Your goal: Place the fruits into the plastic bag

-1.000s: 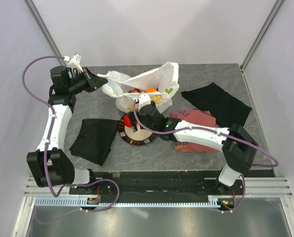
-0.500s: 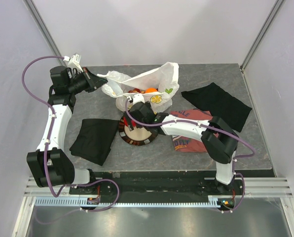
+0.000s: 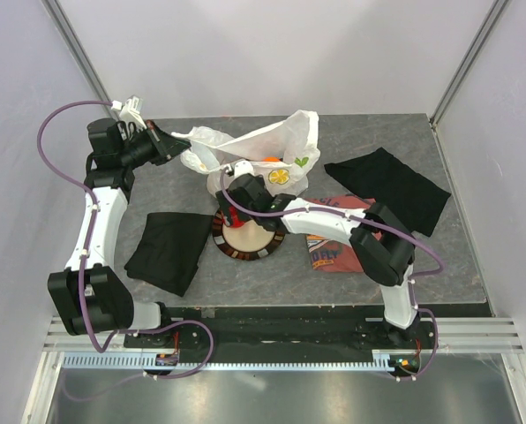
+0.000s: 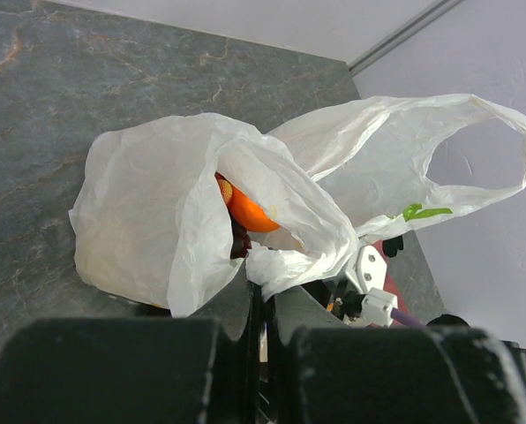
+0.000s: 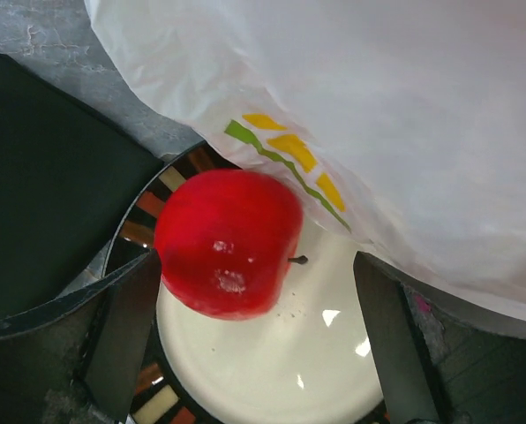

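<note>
Two arms are standing at one table [image 3: 272, 278], each ending in one gripper, making two: the left gripper [image 3: 161, 146] and the right gripper [image 5: 256, 274]. The table is carrying one plastic bag [image 3: 254, 146], one plate [image 3: 236, 254], one red T-shirt [image 3: 332, 256] and two black cloths, the left black cloth [image 3: 169, 250] and the right black cloth [image 3: 388, 185]. The fruits showing clearly are numbering two, one red apple [image 5: 228, 243] and one orange [image 4: 248, 210]; a dark shape beside the orange is staying too unclear to count.
</note>
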